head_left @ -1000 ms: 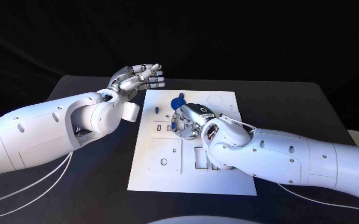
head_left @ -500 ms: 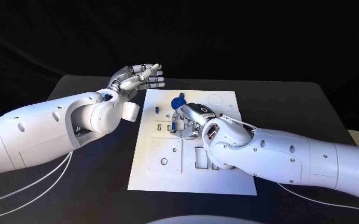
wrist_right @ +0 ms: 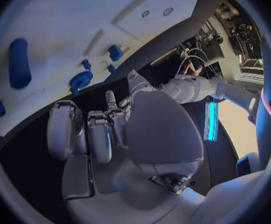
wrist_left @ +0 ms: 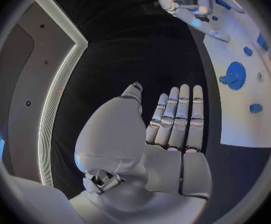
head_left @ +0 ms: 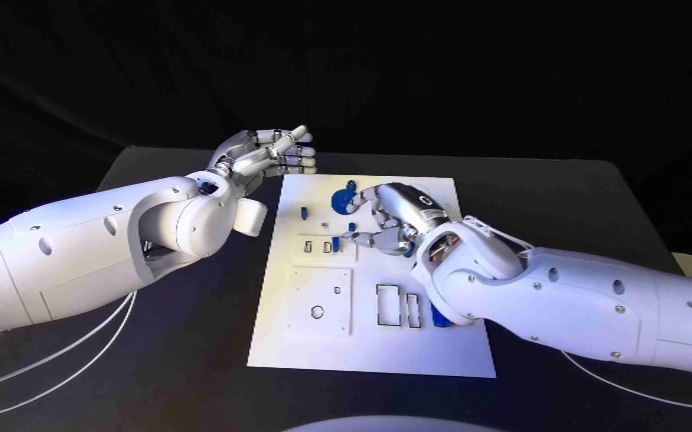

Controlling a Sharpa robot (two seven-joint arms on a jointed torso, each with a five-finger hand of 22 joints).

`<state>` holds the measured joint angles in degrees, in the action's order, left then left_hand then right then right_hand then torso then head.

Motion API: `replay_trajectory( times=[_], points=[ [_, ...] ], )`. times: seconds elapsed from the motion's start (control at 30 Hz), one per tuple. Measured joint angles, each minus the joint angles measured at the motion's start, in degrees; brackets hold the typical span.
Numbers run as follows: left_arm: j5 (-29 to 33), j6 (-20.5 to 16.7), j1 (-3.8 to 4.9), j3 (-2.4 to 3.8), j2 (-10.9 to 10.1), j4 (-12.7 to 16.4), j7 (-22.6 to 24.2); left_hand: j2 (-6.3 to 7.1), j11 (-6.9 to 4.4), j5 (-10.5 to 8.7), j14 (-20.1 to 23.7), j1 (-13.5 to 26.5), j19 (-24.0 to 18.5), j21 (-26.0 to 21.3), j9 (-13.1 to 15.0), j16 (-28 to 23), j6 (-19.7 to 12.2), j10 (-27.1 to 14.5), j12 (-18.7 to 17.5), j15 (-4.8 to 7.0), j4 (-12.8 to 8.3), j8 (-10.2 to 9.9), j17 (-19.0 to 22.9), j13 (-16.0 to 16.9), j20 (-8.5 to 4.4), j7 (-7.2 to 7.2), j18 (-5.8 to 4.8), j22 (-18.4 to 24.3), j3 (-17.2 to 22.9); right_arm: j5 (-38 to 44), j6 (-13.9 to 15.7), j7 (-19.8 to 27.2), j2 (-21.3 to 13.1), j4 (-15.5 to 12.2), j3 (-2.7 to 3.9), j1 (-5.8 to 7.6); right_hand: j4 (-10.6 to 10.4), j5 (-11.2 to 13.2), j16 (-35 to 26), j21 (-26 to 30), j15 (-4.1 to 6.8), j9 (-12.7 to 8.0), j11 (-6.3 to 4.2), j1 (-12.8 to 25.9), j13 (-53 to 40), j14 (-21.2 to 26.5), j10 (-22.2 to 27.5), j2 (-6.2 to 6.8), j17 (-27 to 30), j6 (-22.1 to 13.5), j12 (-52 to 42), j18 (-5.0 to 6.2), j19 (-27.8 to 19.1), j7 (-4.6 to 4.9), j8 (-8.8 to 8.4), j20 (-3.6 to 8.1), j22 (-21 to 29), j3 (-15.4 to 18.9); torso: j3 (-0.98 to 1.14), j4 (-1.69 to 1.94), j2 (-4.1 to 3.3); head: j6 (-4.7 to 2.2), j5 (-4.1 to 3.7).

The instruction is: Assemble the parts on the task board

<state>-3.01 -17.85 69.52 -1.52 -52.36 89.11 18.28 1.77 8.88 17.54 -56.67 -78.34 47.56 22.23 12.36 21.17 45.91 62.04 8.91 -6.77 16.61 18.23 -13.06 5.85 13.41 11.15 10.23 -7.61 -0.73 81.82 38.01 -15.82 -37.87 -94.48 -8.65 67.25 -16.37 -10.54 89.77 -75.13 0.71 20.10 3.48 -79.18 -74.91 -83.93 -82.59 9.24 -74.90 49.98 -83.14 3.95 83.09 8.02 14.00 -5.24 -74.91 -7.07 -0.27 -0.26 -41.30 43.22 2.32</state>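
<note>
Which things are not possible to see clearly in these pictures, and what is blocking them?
- Head view: the right hand covers part of the task board; whether it touches the blue gear cannot be told.
- Head view: the board's near right part is hidden under the right forearm.
- Head view: the small blue parts are too small to identify.
- Left wrist view: the left hand is seen from the palm side; its back is hidden.

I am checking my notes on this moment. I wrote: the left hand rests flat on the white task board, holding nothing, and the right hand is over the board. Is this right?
Not quite. The left hand holds nothing, but it does not rest on the task board: in the head view it hovers beside the board's far left corner, fingers apart. The right hand is over the board, as you wrote.
</note>
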Motion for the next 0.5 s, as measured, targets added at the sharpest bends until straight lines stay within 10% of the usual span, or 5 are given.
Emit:
replay_trajectory(
  times=[0.27, 0.37, 0.5],
  points=[
    [-8.2, 0.5, 0.33, 0.02, 0.2, -1.9, -6.6, -0.87, -7.54, 2.34, -23.5, -0.4, 18.4, 13.2, 1.8, 19.5, 10.5, 17.3, 3.0, 8.62, 0.1, 2.1, -17.5, 3.2, -8.62, -5.84, 0.00, -6.2, 1.3, -16.0, 3.3, 7.8, -8.0, -4.3, 0.10, 3.73, 0.0, -2.5, 0.0, 1.4, 0.00, 0.7, -0.13, -0.7, 0.0, 0.0, 0.1, -0.70, 0.0, 1.1, 0.0, 0.00, -0.5, -0.29, 0.85, -0.01, 0.0, -1.7, 0.36, -0.24, 0.66, 0.10, 0.68],
    [-12.5, 2.2, 0.87, 0.03, 0.5, -2.1, -11.0, 0.13, -9.20, 1.87, -27.0, 0.8, 20.8, 19.0, 3.4, 42.6, 12.4, 21.4, 6.1, 10.32, 0.1, 1.8, -44.0, 7.4, -10.25, -7.06, 0.00, -10.0, 1.3, -21.7, 3.5, 9.6, -10.8, -5.0, 0.11, 4.79, 0.0, -2.8, 0.0, 1.6, 0.00, 0.8, -0.22, -0.7, 0.0, 0.0, 0.2, -0.70, 0.0, 1.1, 0.0, 0.01, -0.4, -0.29, 1.07, -0.01, 0.0, -1.7, 0.59, -0.38, 0.94, 0.27, 1.02],
    [-18.5, 6.3, 2.23, 0.05, 1.7, -2.7, -18.5, -0.36, -9.70, 1.57, -27.3, 2.3, 21.1, 31.6, 8.9, 58.2, 12.4, 21.9, 17.7, 11.27, 0.1, 2.9, -60.8, 20.4, -11.62, -8.08, -0.38, -23.3, 0.5, -26.5, 3.5, 10.6, -13.0, -5.2, 0.12, 5.54, -0.1, -3.4, 0.0, 1.9, 0.00, 1.0, -0.21, -0.7, 0.0, 0.0, 0.2, -0.70, 0.0, 1.1, 0.2, 0.00, -0.7, -0.30, 1.07, 0.20, 0.0, -1.8, 0.89, -0.54, 1.28, 0.31, 1.37]
  ],
)
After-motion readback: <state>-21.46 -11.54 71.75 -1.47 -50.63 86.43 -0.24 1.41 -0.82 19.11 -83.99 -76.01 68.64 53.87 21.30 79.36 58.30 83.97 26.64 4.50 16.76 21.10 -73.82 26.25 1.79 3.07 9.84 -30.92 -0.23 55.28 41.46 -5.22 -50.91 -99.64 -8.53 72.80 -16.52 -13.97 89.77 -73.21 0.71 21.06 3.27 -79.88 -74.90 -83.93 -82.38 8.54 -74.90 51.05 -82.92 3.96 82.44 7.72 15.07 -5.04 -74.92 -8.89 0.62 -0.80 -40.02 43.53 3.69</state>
